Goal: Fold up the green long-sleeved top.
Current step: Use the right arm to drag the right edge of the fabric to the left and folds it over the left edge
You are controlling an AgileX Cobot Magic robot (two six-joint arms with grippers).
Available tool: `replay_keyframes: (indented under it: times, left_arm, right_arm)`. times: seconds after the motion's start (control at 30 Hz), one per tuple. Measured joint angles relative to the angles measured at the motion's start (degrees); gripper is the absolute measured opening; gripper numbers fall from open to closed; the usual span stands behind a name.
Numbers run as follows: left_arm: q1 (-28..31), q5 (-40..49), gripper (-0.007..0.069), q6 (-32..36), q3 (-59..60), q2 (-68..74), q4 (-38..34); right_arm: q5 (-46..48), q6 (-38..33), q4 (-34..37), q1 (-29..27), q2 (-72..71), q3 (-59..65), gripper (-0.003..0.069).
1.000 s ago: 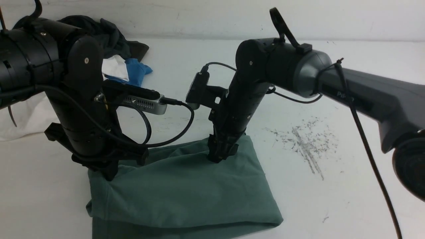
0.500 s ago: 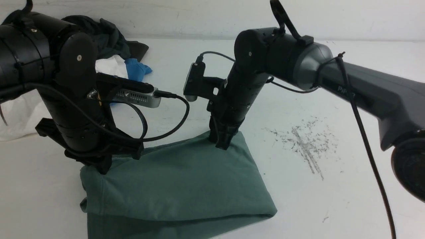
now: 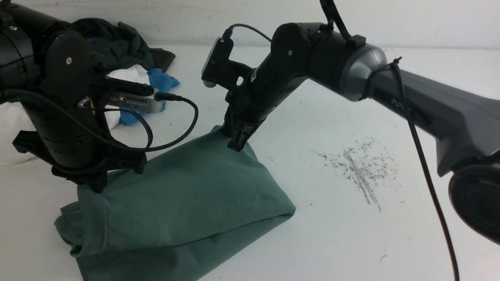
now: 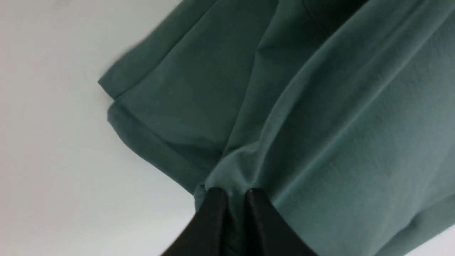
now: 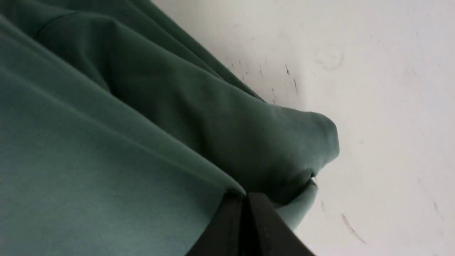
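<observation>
The green long-sleeved top [image 3: 183,203] lies folded into a thick rectangle on the white table, its far edge lifted. My left gripper [image 3: 95,187] is shut on the top's far left corner; the left wrist view shows cloth [image 4: 320,124] bunched between the black fingertips [image 4: 233,193]. My right gripper [image 3: 236,144] is shut on the far right corner; the right wrist view shows the cloth [image 5: 106,142] pinched at the tips [image 5: 245,197]. The neck, tag and logo are hidden.
A pile of dark grey [image 3: 117,43], white [image 3: 131,76] and blue [image 3: 162,84] garments lies at the back left. White cloth [image 3: 9,132] sits at the far left. Grey scuff marks [image 3: 361,168] mark the table on the right.
Both grippers have moved left and away from me, dragging the held far edge. The top has slid and turned leftward across the table.
</observation>
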Motion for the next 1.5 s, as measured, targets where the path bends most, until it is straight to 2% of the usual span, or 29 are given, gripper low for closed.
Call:
replay_keyframes:
  times: [0.2, 0.43, 0.6, 0.73, 0.87, 0.93, 0.97, 1.0, 1.03, 1.13, 1.2, 1.37, 1.5]
  left_arm:
    - [5.1, -0.2, 0.0038, -1.6, 0.3, 0.0, -2.3]
    - [7.1, -0.5, 0.0038, -2.4, 4.4, 1.1, -4.0]
    - [7.2, -0.3, 0.0038, -3.9, 5.8, 2.3, -3.7]
    - [7.2, 0.6, 0.0041, -4.8, 5.8, 2.9, -3.3]
    - [7.2, 0.7, 0.0088, -4.8, 5.8, 3.3, -3.3]
    - [7.2, 0.7, 0.0165, -4.8, 5.8, 3.3, -2.4]
    - [7.2, 0.7, 0.0171, -4.8, 5.8, 3.3, -2.4]
    - [7.2, 0.7, 0.0232, -4.9, 5.8, 3.3, -0.5]
    - [7.2, 0.7, 0.0239, -4.9, 5.8, 3.3, -0.5]
    - [7.2, 0.7, 0.0330, -5.6, 5.8, 3.3, 2.9]
    - [7.2, 0.7, 0.0353, -5.8, 5.8, 3.3, 3.4]
    - [7.2, 0.7, 0.0357, -5.5, 5.8, 3.3, 2.8]
    - [5.9, 0.7, 0.0250, -5.2, 5.8, 3.4, -1.3]
  right_arm:
    - [-2.9, 0.0, 4.5, 0.2, 1.0, 0.0, -0.0004]
    - [-3.4, -1.9, 10.4, 0.4, 2.5, 0.0, 0.0000]
    - [-5.0, -2.2, 11.2, 1.8, 4.3, -0.1, 0.0038]
    - [-7.4, -2.3, 11.1, 3.4, 4.6, -0.1, 0.0125]
    - [-8.6, -2.3, 11.2, 4.1, 4.6, -0.1, 0.0224]
    - [-9.3, -1.4, 11.3, 4.2, 4.6, -0.1, 0.0282]
    - [-9.3, -1.3, 11.3, 4.2, 4.6, -0.1, 0.0286]
    - [-9.5, -0.1, 11.3, 4.2, 4.6, -0.2, 0.0314]
    - [-9.5, 0.3, 11.3, 4.2, 4.6, -0.3, 0.0316]
    - [-8.4, 3.1, 10.1, 4.2, 4.6, -2.1, 0.0333]
    - [-6.5, 4.8, 9.0, 4.2, 4.6, -4.2, 0.0336]
    - [0.5, 9.0, 4.9, 4.2, 4.6, -9.9, 0.0335]
    - [12.0, 13.1, -3.2, 4.2, 4.6, -14.6, 0.0287]
